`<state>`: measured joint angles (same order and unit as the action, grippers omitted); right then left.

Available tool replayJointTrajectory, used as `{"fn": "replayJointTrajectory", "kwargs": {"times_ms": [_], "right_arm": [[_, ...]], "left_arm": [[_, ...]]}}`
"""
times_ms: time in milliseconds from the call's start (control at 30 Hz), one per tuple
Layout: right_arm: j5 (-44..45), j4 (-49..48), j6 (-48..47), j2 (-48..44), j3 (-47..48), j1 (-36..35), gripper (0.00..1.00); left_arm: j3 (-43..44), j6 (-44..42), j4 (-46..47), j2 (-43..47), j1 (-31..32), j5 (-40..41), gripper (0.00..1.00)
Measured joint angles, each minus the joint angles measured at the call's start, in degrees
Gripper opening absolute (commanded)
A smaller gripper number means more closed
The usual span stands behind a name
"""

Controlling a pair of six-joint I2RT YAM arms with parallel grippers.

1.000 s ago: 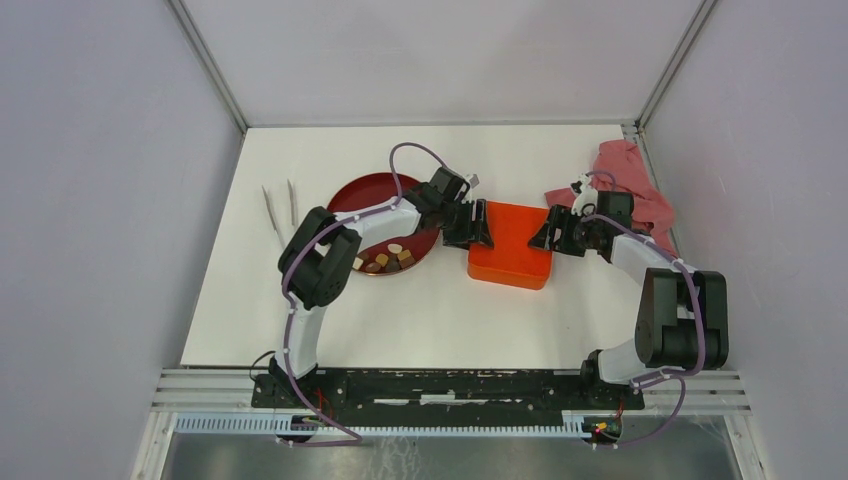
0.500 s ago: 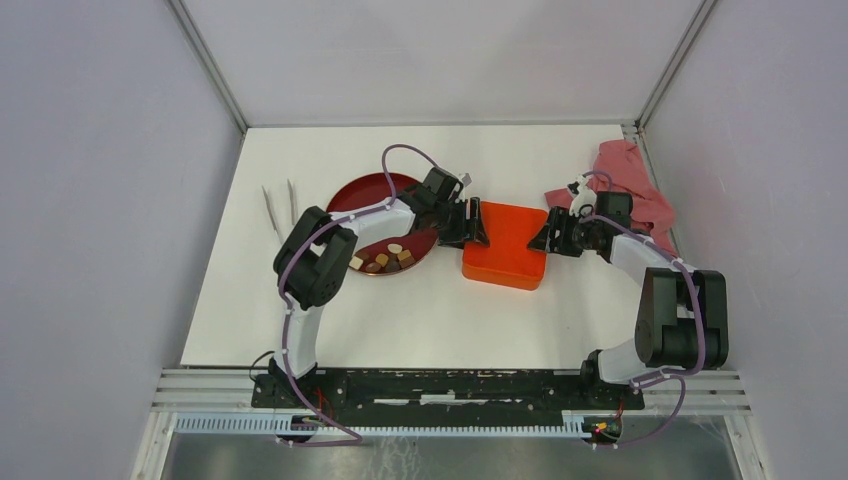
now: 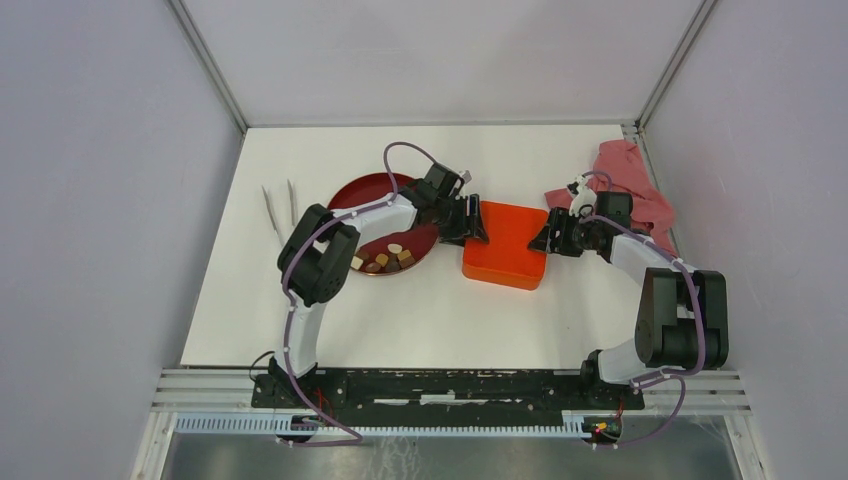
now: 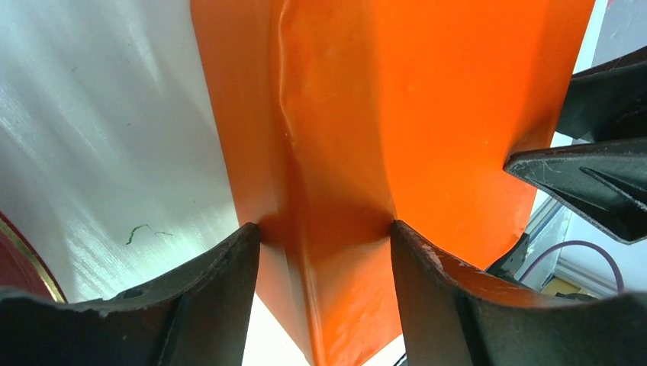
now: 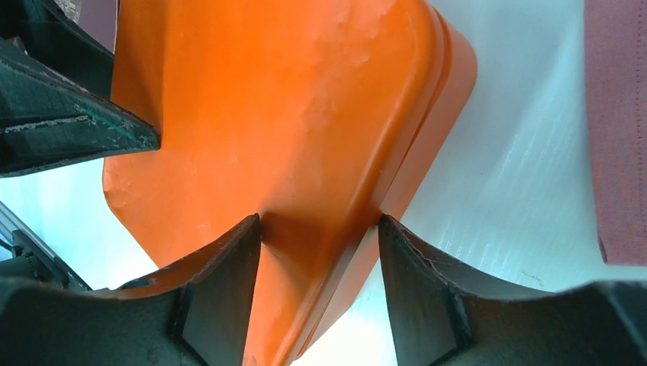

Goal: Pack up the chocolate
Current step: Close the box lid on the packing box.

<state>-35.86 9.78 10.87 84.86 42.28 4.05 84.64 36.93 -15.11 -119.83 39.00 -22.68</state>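
Gripping the orange box [image 3: 505,245] edges, left gripper [image 3: 478,222] and right gripper [image 3: 542,232], box shifted slightly left.

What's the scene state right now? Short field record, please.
left gripper: fingers clamped on the left edge of the orange box
right gripper: clamped on the same box, right edge
box top: plain orange surface, no compartments showing
chocolate: piled on the near side of the red plate
tweezers: on the table, left of the plate
pink cloth: far right
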Motion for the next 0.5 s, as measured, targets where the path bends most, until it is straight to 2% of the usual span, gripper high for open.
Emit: {"fn": "replayJointTrajectory", "kwargs": {"times_ms": [333, 500], "right_arm": [[-0.15, 2.12, -3.43, 0.0, 0.85, 0.09, 0.67], [-2.1, 4.37, -5.31, 0.61, 2.27, 1.4, 0.84]], "left_arm": [[1.79, -0.02, -0.83, -1.31, -0.33, 0.04, 0.6], [1.79, -0.02, -0.17, -1.42, -0.35, -0.13, 0.6]]}}
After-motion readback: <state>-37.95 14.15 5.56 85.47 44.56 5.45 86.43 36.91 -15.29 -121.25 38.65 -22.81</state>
